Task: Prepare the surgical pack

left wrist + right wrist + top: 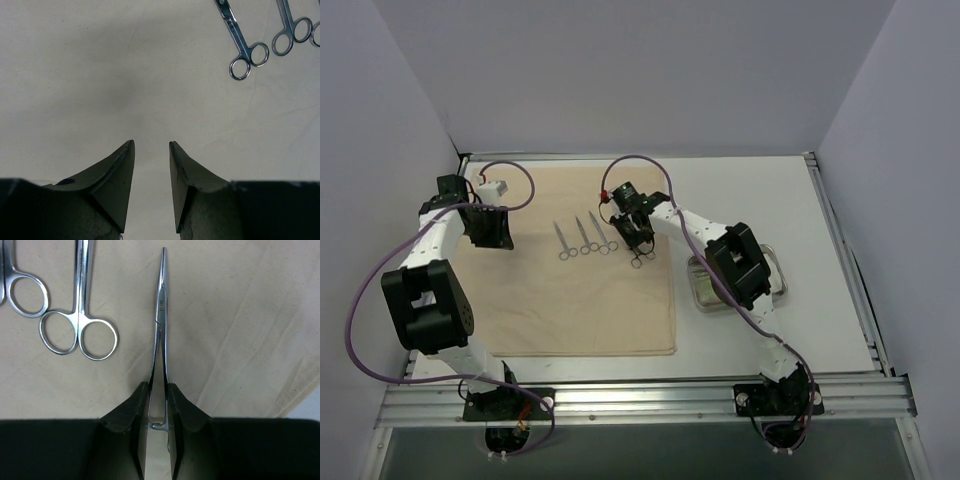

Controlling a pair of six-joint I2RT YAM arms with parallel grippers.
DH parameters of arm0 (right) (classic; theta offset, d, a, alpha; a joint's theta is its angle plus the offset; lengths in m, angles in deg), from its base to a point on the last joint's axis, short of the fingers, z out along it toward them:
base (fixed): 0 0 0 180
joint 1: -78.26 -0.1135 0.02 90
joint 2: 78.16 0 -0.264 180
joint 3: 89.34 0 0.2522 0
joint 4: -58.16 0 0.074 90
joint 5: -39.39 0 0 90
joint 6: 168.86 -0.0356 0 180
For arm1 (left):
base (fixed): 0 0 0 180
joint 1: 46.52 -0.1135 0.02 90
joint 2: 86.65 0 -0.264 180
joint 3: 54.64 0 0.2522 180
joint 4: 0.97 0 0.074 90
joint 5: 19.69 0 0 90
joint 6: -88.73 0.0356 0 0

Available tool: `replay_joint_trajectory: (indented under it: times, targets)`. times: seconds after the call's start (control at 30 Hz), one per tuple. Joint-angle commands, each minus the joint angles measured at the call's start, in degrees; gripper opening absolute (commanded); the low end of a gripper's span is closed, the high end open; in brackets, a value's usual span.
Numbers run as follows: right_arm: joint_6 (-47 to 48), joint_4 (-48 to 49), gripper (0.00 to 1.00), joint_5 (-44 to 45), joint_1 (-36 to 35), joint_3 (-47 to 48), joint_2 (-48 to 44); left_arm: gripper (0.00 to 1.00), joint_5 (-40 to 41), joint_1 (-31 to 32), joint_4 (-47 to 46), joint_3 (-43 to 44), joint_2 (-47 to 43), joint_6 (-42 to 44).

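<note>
While scanning from the near edge back, first spotted the steel tray (778,270) on the white table (770,210), just right of the beige cloth (570,320) and half hidden under the right arm (740,265). Bit further in, found the right gripper (159,386) clamped on the shanks of a pair of forceps (161,315), tip pointing away over the cloth. Left of those, counted three pairs of scissors laid flat in a row on the cloth, rings toward the near side. Furthest back, caught the left gripper (151,142) above bare cloth, fingers (117,180) apart.
</note>
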Motion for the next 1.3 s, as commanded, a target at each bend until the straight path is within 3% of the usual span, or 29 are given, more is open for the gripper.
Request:
replay_joint_trajectory:
  times: [0.0, 0.63, 1.13, 1.27]
  targets:
    - [3.1, -0.1, 0.00, -1.3, -0.7, -0.4, -5.9, 0.43, -1.8, -0.5, 0.2, 0.4, -2.6, 1.3]
    - [13.8, -3.9, 0.00, -3.7, -0.9, 1.7, -9.2, 0.43, -3.7, -2.4, 0.2, 0.1, -2.6, 2.3]
    - [37.5, -13.5, 0.00, -9.3, 1.9, -4.6, -20.8, 0.43, -6.7, -3.8, -0.3, 0.0, -2.3, 3.2]
    - [47.0, -15.9, 0.00, -11.9, 2.4, -10.5, -26.5, 0.43, -7.5, -4.7, -0.3, -0.2, -1.8, 3.6]
